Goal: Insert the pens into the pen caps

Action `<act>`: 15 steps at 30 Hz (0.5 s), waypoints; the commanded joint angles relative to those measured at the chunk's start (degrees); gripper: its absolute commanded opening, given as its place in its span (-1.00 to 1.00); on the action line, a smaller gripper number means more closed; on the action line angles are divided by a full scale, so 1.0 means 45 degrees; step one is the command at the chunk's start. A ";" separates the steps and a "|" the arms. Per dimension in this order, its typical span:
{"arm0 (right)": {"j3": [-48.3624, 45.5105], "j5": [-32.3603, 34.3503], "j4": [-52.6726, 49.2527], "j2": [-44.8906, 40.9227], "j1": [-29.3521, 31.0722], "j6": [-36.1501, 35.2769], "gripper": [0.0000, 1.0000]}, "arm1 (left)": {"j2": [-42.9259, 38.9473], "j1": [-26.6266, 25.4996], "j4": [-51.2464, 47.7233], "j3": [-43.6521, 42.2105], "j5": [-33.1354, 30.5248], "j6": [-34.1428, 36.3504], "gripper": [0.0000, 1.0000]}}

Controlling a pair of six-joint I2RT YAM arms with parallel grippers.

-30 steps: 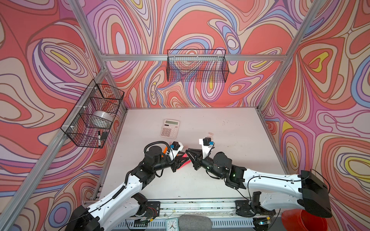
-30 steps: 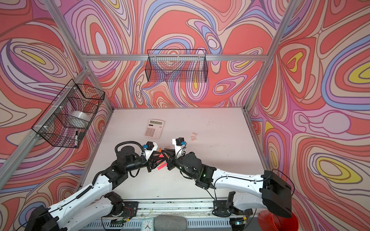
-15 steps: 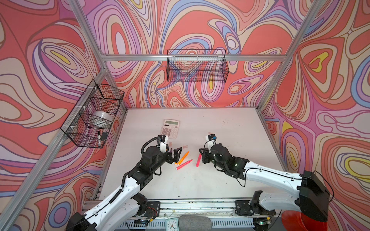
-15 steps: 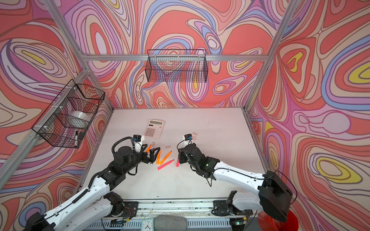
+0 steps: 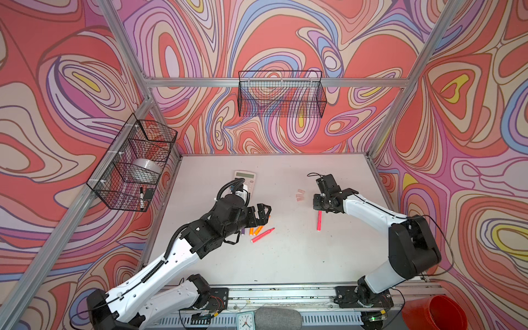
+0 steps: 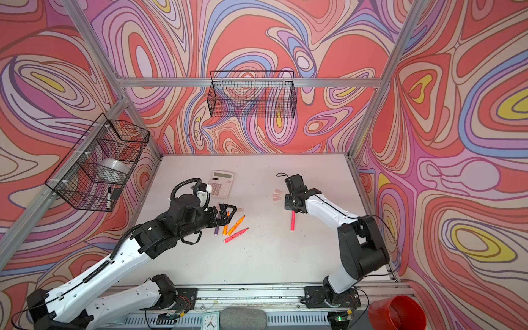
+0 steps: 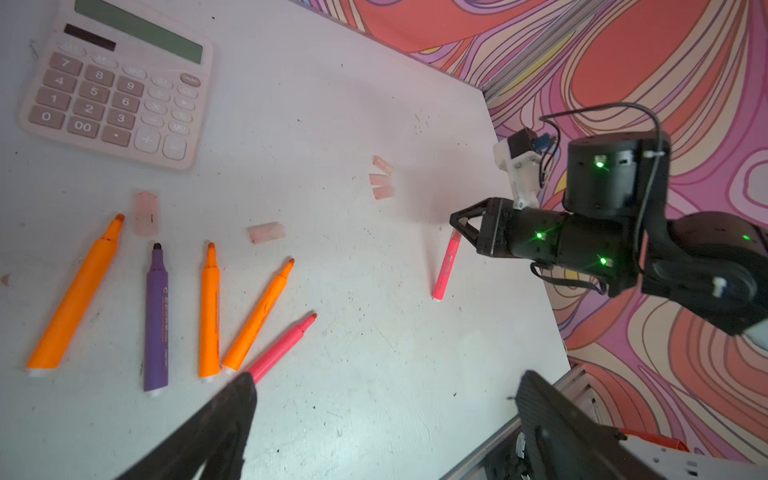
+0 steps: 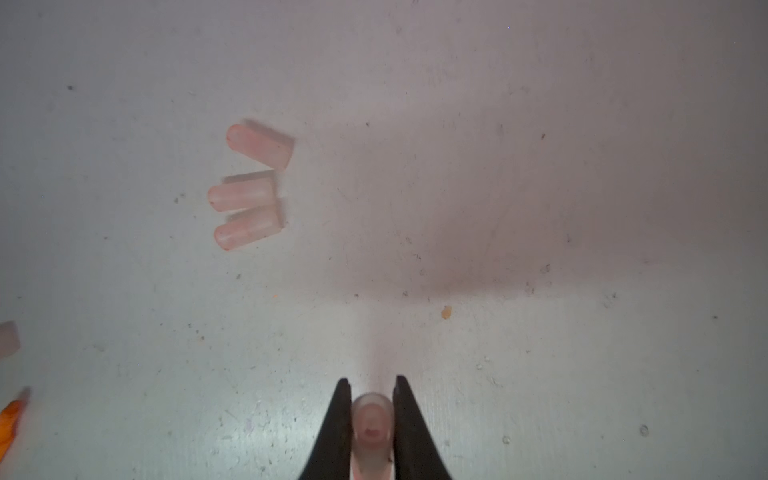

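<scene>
My right gripper [image 8: 372, 380] is shut on a pale pen cap [image 8: 371, 419] with a pink pen's tip inside it. That pink pen [image 5: 318, 221] [image 6: 292, 221] slants from the right gripper [image 7: 457, 220] down to the table. Three loose pen caps [image 8: 249, 187] [image 5: 300, 195] lie just beyond it. My left gripper [image 7: 386, 382] [image 5: 264, 213] hangs open and empty over several uncapped pens: three orange [image 7: 209, 311], one purple [image 7: 157, 316], one pink [image 7: 286, 340]. Two more caps [image 7: 146, 212] [image 7: 267, 232] lie by their tips.
A pink calculator [image 5: 245, 178] lies behind the left arm. A wire basket [image 5: 134, 168] on the left wall holds a tape roll and a black-and-white marker; another basket [image 5: 281, 95] hangs on the back wall. A red cup [image 5: 434, 314] stands outside the front right corner.
The two grippers, close together at the middle a second ago, have parted. The left one opened and drew back left. The right one carried the pink pen rightward, next to the three caps.
</scene>
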 commanded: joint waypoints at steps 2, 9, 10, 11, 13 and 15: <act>0.0624 -0.0544 -0.0814 0.1689 -0.0718 -0.0652 -1.00 | -0.0759 -0.0038 -0.1030 0.0340 -0.0174 -0.0390 1.00; 0.0533 -0.0169 -0.0885 0.2462 -0.1348 -0.0929 -1.00 | -0.1105 -0.0037 -0.0637 0.0035 -0.0299 -0.0549 0.99; 0.0462 -0.0165 -0.0865 0.2471 -0.1369 -0.0902 -1.00 | -0.0978 -0.0031 -0.0771 0.0160 -0.0429 -0.0602 1.00; 0.0362 -0.0191 -0.0807 0.2523 -0.1384 -0.0882 -0.96 | -0.0868 -0.0021 -0.0881 0.0290 -0.0505 -0.0673 0.99; 0.0246 -0.0223 -0.0667 0.2590 -0.1380 -0.0862 -0.71 | -0.0631 -0.0023 -0.0826 0.0438 -0.0361 -0.0749 1.00; 0.0057 -0.0174 -0.0497 0.2560 -0.1378 -0.0822 -0.44 | -0.0393 -0.0048 -0.0686 0.0574 -0.0097 -0.0827 0.99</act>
